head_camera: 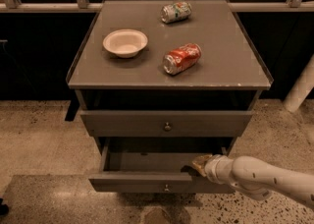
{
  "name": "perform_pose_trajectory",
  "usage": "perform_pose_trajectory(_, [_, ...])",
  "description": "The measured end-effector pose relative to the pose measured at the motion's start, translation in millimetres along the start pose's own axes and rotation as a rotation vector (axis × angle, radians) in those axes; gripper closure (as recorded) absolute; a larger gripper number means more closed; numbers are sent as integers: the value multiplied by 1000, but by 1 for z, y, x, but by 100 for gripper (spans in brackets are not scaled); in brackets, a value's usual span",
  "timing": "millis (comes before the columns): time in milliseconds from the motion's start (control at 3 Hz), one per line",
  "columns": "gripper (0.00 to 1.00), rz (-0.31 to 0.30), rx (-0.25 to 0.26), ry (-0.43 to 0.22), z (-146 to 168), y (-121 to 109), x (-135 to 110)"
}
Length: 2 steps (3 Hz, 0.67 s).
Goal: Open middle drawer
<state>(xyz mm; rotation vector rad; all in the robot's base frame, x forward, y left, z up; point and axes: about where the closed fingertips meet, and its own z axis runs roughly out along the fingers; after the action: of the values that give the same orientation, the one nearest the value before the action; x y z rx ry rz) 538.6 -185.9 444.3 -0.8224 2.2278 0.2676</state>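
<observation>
My gripper (197, 165) is at the middle drawer's (137, 182) front top edge; I cannot tell its opening. The drawer seems rigid and light, so I would pull by this edge or the knob (167, 187).
</observation>
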Motion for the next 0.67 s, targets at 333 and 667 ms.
perform_pose_trajectory(333, [100,7,-8,12,2,2,6])
perform_pose_trajectory(667, [100,12,-27,43,9,6,15])
